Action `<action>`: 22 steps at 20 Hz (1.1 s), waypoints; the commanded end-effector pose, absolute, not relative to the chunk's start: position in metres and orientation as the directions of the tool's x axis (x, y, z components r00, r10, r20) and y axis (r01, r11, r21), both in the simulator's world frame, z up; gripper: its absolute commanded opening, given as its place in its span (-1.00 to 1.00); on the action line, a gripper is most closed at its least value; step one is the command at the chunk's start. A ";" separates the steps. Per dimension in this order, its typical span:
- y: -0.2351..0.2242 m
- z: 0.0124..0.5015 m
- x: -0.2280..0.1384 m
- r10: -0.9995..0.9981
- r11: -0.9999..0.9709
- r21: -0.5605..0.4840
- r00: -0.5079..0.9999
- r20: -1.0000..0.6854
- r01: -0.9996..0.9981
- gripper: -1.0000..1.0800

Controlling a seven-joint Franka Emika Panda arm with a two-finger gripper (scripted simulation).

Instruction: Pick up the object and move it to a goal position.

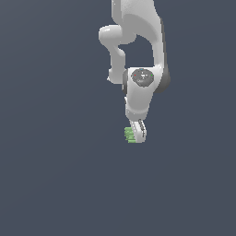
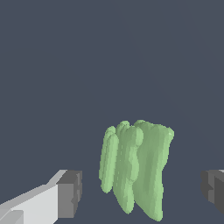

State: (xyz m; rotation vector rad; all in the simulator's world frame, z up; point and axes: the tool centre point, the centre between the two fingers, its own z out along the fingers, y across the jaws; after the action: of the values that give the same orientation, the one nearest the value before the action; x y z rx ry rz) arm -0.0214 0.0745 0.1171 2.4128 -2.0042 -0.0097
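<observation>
The white arm (image 1: 138, 55) hangs down from the top of the exterior view, its joints folded one under another, and ends in the claw (image 1: 137, 132) a little below the middle of the scene. Right at the claw's tip sits the object (image 1: 130, 135), a small light-green ridged piece. From this side it peeks out on the exterior view's left of the white fingers, level with their ends, and it is clearly narrower than the claw itself. Everything around is one flat, dark grey-blue surface, so I cannot tell whether the green piece rests on a bench or is off it.

The wrist view looks down between the fingers. There the object (image 2: 135, 168) stands in the gap of the claw (image 2: 142, 190), made of several long rounded ribs packed side by side, broader at one end and tapering to a narrower one. One finger (image 2: 65, 194), white with a dark grey pad, sits on one side of it; the dark pad of the other finger (image 2: 214, 188) shows at the picture's edge on the opposite side. Open background shows between each pad and the green ribs, with the wider gap on the side of the second finger. So the claw stands apart, straddling the piece, with neither pad touching it.
</observation>
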 end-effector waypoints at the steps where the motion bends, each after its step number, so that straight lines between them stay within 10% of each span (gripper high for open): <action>1: 0.076 0.116 -0.022 -0.990 -0.138 0.005 0.138 -0.001 -0.990 0.92; 22: 0.081 0.090 -0.023 -0.999 -0.050 0.000 0.050 0.000 -0.999 0.92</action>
State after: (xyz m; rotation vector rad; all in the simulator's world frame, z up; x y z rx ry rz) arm -0.0226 0.0805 0.0979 2.2772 -2.1655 0.0009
